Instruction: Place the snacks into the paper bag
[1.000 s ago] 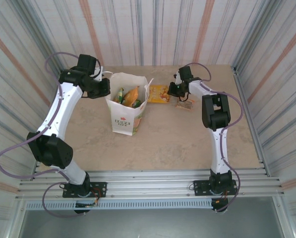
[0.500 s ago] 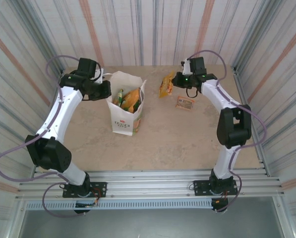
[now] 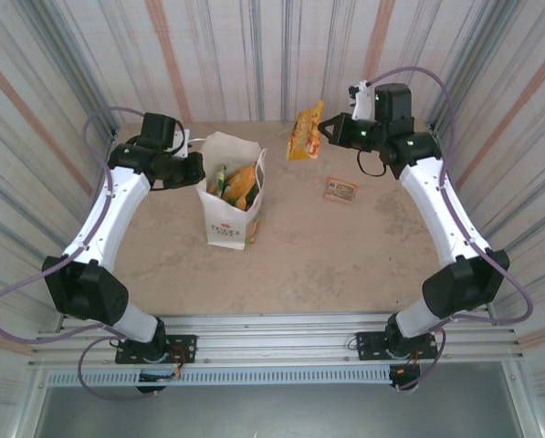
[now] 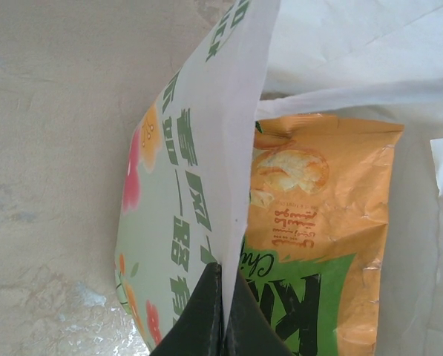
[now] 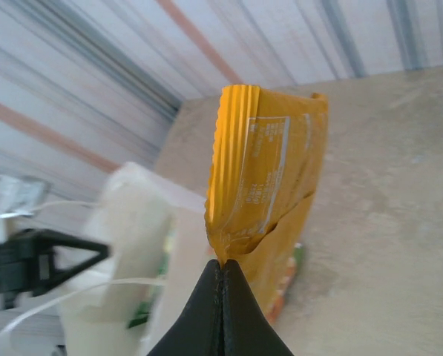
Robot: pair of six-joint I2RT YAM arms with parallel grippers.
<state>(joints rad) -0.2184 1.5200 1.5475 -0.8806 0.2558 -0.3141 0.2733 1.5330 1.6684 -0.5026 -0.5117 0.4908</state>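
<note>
Room: corrugated walls striped grey and rust close in on three sides, so I judge there is little space for a wide swing at the back
Table: pale, mottled, flat and matte; bare across the near half; a glossy packet would likely slide on it rather than catch
Paper bag: upright left of centre, mouth open upward, green print on its front; thin white paper, light and floppy, likely to tip or crease if nudged; best held by the rim
Packets in the bag: orange and green ones stand on end inside, poking up near the rim; there looks to be room beside them
Orange packet: hanging in the air over the back of the table, right of the bag and well apart from it; light, slick foil, soft-bodied and puffed; the crimped seam is the stiff part, so I grip there; the contents may be brittle, so drop it gently
Small packet: flat on the table to the right, apart from everything; thin, so it needs an edge pinch
Left pincer: clamped together on the bag's wall at the rim
Right pincer: closed tight on the orange packet's edge
</note>
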